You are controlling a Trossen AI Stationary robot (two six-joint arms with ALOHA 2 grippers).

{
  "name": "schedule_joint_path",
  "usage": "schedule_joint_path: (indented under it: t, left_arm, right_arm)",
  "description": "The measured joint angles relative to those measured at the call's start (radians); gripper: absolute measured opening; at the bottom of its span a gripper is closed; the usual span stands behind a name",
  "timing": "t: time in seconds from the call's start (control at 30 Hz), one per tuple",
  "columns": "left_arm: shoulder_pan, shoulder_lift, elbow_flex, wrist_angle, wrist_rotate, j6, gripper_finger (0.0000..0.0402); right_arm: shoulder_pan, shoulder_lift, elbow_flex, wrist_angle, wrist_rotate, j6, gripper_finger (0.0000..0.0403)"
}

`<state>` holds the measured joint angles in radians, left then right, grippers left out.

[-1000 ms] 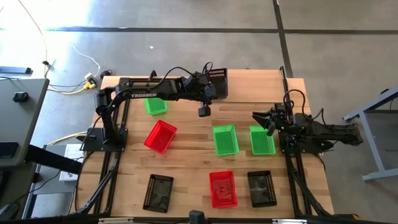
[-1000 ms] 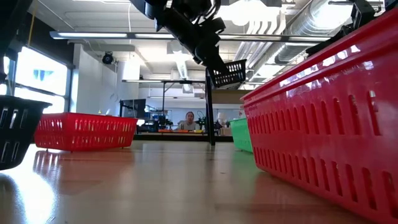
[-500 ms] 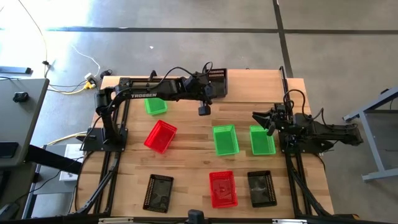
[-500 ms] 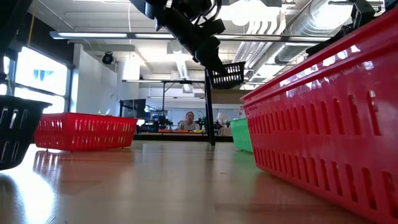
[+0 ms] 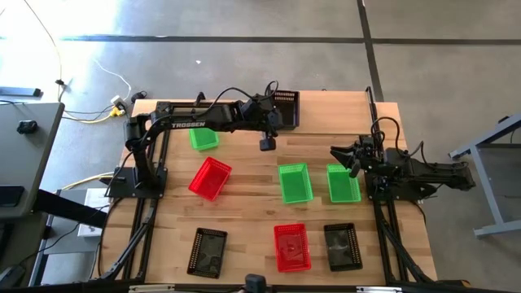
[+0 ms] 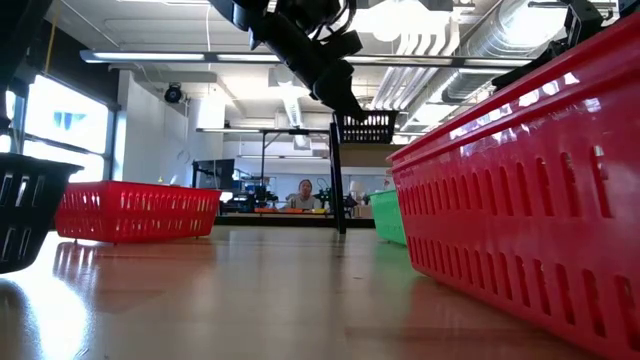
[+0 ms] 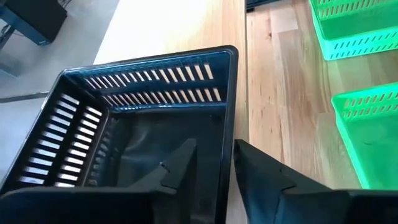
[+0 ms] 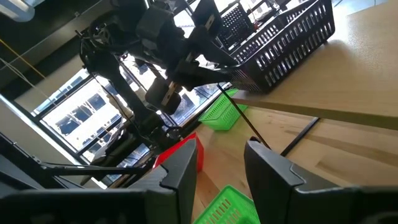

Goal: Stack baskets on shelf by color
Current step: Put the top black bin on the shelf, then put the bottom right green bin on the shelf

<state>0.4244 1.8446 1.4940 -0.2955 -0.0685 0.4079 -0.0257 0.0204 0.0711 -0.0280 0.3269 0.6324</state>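
Observation:
A black basket sits level on the light-wood shelf at the table's far side, near the shelf's left end and near edge. My left gripper reaches it from the left, slanting down. It is open, one finger inside the basket and one outside. On the table lie three green baskets, two red ones and two black ones. My right gripper waits open at the table's right side. My left gripper stands astride the black basket's wall that faces the table's near edge, one finger inside and one outside. Whether either finger touches the wall I cannot tell. The basket rests on the shelf by its bottom.
The shelf to the right of the black basket lies bare. A black shelf post stands below the basket in the low view. A red basket fills the low view's right side. A person sits far off in the room.
The black basket, held tilted above the shelf a second ago, has come down level onto the shelf and shifted slightly toward the table's right edge. My left arm has stayed in place.

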Motion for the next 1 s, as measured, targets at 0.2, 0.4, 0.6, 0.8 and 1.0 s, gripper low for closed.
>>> schedule_joint_path:
  t: [0.2,0.4,0.6,0.8,1.0]
  left_arm:
    - [-0.005,-0.016,0.0,0.004,-0.008,-0.048,0.0141]
    - [-0.016,-0.035,0.0,-0.03,-0.048,-0.058,0.0166]
    - [-0.034,-0.062,-0.001,-0.046,-0.052,-0.096,0.0172]
    - [-0.061,-0.115,0.001,-0.056,-0.075,-0.144,0.0173]
    - [-0.074,-0.197,0.0,-0.086,-0.103,-0.192,0.0173]
  right_arm:
    - [0.0,0.0,0.0,0.001,0.0,0.042,0.0119]
    - [0.0,0.0,0.0,0.015,-0.01,0.05,0.0119]
    - [0.0,0.0,0.001,0.07,-0.045,0.043,0.0119]
    - [0.0,0.027,0.075,0.027,-0.062,-0.016,0.0119]
    - [0.0,0.138,0.259,-0.204,-0.1,-0.103,0.0119]
